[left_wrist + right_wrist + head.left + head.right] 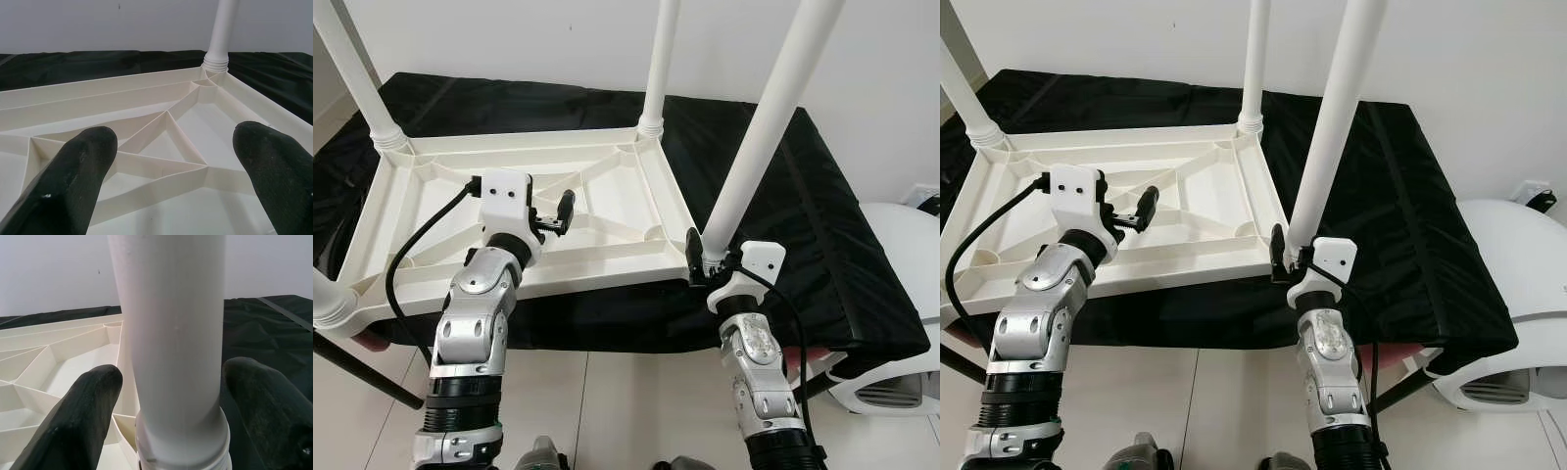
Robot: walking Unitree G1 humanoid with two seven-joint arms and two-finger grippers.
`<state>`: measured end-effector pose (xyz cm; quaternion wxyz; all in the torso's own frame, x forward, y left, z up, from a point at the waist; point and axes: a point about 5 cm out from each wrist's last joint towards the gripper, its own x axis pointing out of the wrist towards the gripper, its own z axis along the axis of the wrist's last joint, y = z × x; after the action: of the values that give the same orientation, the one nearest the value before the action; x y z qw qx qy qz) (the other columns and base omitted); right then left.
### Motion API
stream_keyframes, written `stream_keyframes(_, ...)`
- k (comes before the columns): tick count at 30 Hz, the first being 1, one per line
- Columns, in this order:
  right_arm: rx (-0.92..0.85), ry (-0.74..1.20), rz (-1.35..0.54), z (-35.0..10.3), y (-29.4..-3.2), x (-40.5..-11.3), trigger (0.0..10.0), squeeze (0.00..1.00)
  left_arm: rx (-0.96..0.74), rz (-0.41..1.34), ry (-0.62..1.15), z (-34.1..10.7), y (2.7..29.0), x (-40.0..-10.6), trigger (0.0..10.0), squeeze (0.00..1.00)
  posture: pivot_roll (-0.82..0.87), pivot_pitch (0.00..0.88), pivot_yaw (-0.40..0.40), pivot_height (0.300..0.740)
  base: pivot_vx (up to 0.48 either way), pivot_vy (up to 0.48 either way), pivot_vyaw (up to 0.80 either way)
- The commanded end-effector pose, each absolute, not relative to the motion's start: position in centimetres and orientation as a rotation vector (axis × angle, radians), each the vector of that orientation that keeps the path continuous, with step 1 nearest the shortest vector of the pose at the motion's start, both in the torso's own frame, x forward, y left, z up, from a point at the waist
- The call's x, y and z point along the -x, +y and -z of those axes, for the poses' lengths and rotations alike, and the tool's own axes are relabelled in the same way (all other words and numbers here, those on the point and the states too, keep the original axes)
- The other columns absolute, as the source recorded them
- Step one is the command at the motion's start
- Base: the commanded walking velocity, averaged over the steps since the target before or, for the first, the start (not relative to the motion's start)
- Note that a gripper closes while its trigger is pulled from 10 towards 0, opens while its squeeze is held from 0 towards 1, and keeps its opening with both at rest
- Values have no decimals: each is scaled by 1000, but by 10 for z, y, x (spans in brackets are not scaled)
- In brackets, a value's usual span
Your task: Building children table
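A white plastic children's table top (607, 196) lies upside down in the centre-left of the left eye view, its ribbed underside facing up, resting on a table covered with a black cloth (822, 255). The shallow compartments formed by its ribs hold nothing. White legs stand up from its corners: the far-left leg (357, 83) at the upper left, the far-right leg (658, 69) at the upper centre, and the near-right leg (769, 127) leaning up toward the upper right; all three are cut off by the top edge. A fourth leg (328, 299) at the near-left corner is cut off by the left edge, so little of it can be made out. The left gripper (558, 217) hovers over the ribbed underside in the centre-left of the frame, its fingers (78, 166) spread apart and holding nothing. The right gripper (705, 262) is at the base of the near-right leg, lower centre-right; in the right wrist view its fingers (83, 411) sit on either side of the leg's threaded collar with visible gaps, released rather than clamped. A black cable (416, 250) loops from the left wrist. At the right edge a white rounded appliance (901, 294) stands on the tiled floor (626, 392), partly cut off and hard to identify.
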<state>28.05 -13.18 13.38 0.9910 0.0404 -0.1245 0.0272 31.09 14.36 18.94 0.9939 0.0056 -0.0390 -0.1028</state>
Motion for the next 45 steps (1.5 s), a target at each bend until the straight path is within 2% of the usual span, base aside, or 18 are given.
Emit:
stream_keyframes(1, -83, -248, -51, -132, -133, -281, 10000, 0, -17, 219, -70, -189, 143, -311, 10000, 0, 21, 36, 37, 740, 0, 0, 0)
stream_keyframes(20, -83, -248, -51, -132, -133, -281, 10000, 0, -17, 219, -70, -189, 143, -311, 10000, 0, 21, 36, 37, 740, 0, 0, 0)
stream_keyframes(21, -90, -249, -49, -132, -133, -281, 10000, 0, -19, 221, -68, -188, 142, -310, 10000, 0, 21, 0, 0, 740, 0, 0, 0)
stream_keyframes(24, -98, -263, -22, -135, -139, -285, 10000, 0, 51, 247, -31, -170, 139, -286, 10000, 0, 15, 0, 0, 740, 0, 0, 0)
stream_keyframes(26, -98, -264, -20, -135, -139, -285, 10000, 0, 57, 251, -26, -168, 139, -283, 10000, 0, 17, 0, 0, 740, 0, 0, 0)
stream_keyframes(45, -96, -264, -23, -135, -140, -286, 10000, 0, 46, 295, -18, -163, 134, -273, 10000, 0, 21, 0, 0, 740, 0, 0, 0)
